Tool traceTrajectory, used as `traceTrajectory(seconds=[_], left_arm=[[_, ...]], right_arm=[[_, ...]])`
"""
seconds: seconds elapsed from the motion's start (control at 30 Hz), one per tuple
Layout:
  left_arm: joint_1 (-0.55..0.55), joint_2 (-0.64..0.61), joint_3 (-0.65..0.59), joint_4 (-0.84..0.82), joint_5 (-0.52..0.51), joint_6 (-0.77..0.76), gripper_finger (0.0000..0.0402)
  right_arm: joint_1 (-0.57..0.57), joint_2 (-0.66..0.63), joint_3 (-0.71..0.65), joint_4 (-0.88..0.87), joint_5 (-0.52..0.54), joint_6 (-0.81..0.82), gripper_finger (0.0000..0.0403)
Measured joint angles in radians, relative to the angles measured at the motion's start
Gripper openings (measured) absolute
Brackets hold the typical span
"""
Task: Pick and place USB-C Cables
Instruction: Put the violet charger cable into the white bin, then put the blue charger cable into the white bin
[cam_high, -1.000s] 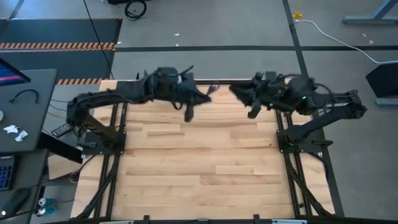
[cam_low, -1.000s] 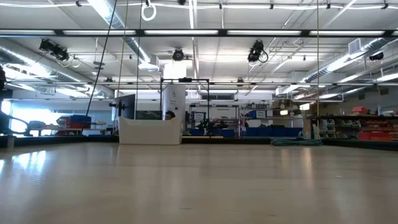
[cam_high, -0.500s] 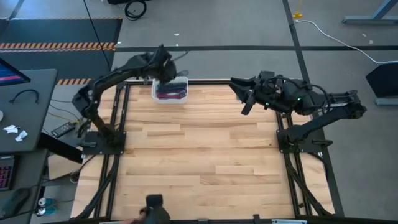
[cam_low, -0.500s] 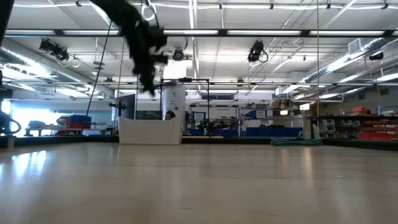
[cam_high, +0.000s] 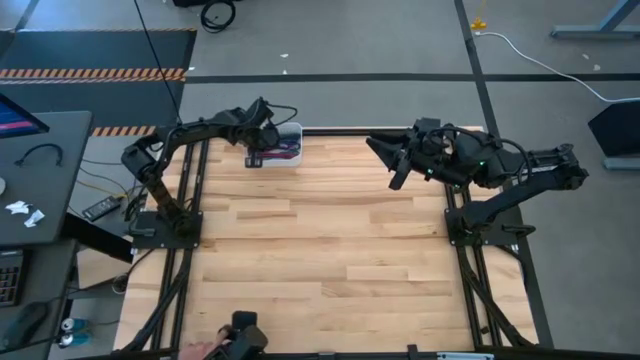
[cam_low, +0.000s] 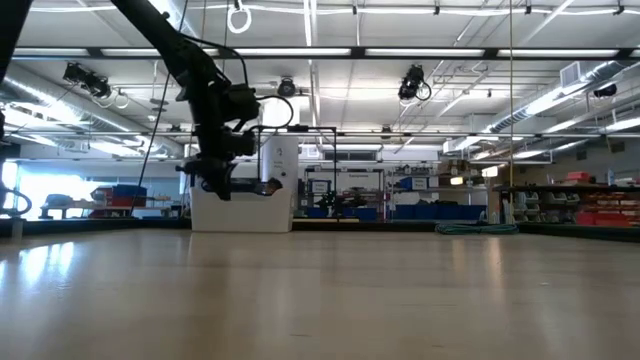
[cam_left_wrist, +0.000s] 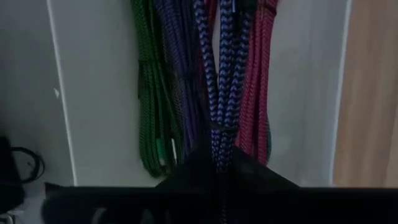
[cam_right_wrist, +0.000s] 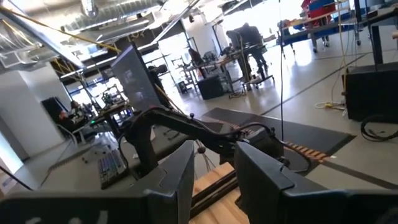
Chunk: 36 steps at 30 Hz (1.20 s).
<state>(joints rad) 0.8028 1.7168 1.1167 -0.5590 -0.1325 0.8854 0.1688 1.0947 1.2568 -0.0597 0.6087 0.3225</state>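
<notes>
USB-C Cables (cam_left_wrist: 205, 81) lie bundled side by side in a white bin (cam_high: 285, 150) at the far edge of the wooden surface (cam_high: 330, 250), toward its left side. Seen through the left wrist camera, the bundles run parallel along the bin floor: a green one (cam_left_wrist: 149, 93), a dark purple one, a blue-and-purple braided one (cam_left_wrist: 221, 74), and a magenta one (cam_left_wrist: 258, 81). The left end effector (cam_high: 258, 148) hangs over the bin's left part, pointing down at the cables; its fingers appear drawn together at the end of the blue-and-purple bundle, though whether they grip it cannot be told. In the low view the same arm (cam_low: 215, 110) descends in front of the bin. The right end effector (cam_high: 385, 152) is held above the surface's far right area, well apart from the bin, its two fingers (cam_right_wrist: 180, 180) parted with a clear gap and nothing between them.
</notes>
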Motion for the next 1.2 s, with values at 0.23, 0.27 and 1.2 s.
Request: traceTrajectory(seconds=[0.23,0.27,1.2], left_arm=[[0.000,0.003,0.000,0.031,0.031,-0.044,0.0124],[0.000,0.003,0.000,0.024,0.041,-0.068,0.0139],[-0.243,-0.395,0.293,-0.041,0.181,-0.928,0.0169]], right_arm=[[0.000,0.000,0.000,0.011,0.000,0.000,0.0120],[0.000,0.000,0.000,0.011,0.000,0.000,0.0120],[-1.037,0.662,0.084,-1.140,-0.714,-0.553,0.0178]])
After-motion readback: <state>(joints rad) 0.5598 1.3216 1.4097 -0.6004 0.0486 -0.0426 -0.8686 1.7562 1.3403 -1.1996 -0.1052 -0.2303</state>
